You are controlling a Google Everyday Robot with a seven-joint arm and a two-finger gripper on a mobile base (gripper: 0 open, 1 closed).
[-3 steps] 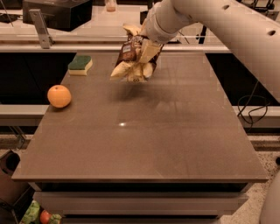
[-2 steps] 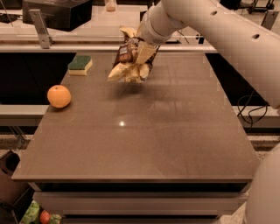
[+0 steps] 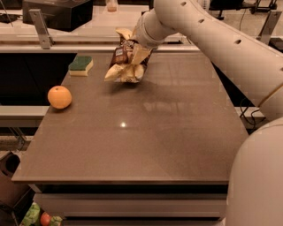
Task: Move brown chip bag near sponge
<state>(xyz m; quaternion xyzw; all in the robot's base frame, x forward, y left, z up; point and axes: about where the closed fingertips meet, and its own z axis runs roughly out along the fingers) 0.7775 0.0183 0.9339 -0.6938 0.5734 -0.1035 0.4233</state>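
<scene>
The brown chip bag (image 3: 124, 60) hangs crumpled in my gripper (image 3: 138, 53), dark brown front with cream-yellow ends, just above the far middle of the table. My gripper is shut on the bag's upper right side, reaching in from the right. The sponge (image 3: 81, 65), green top over pale yellow, lies flat at the table's far left, a short gap to the left of the bag.
A round orange (image 3: 59, 97) sits near the left edge of the brown table (image 3: 146, 145). A rail and dark equipment (image 3: 57, 13) stand behind the table. A bin with colourful items (image 3: 37, 216) is on the floor at lower left.
My gripper has carried the bag a little to the left, towards the sponge. The sponge and the orange have not moved.
</scene>
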